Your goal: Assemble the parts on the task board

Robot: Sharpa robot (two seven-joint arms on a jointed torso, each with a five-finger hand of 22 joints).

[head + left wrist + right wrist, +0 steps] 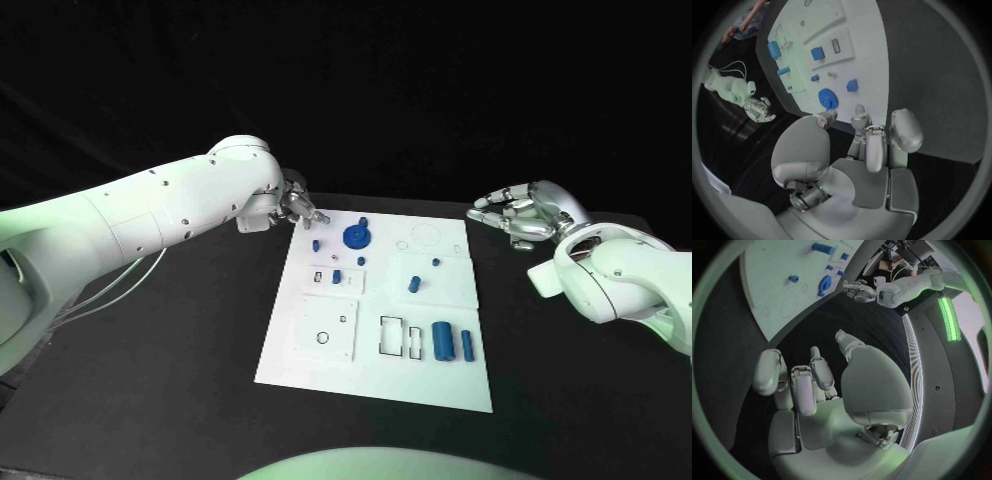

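The white task board (329, 355) lies in the middle of the black table. On it are a round blue disc (356, 236), small blue pieces (316, 242) (415, 283), and two blue cylinders (441, 342) near its front right. My left hand (296, 208) hovers just off the board's far left corner, holding nothing, with its fingers (869, 145) pointing towards the disc (827, 98). My right hand (516, 215) hangs beyond the far right corner with fingers loosely bent and apart, holding nothing. In the right wrist view the hand (823, 385) faces the board (773, 285) from a distance.
The board has outlined recesses, among them a ring (426, 236) and rectangular slots (392, 335). Black table (159, 370) surrounds the board on all sides. Cables hang under the left arm (108, 285).
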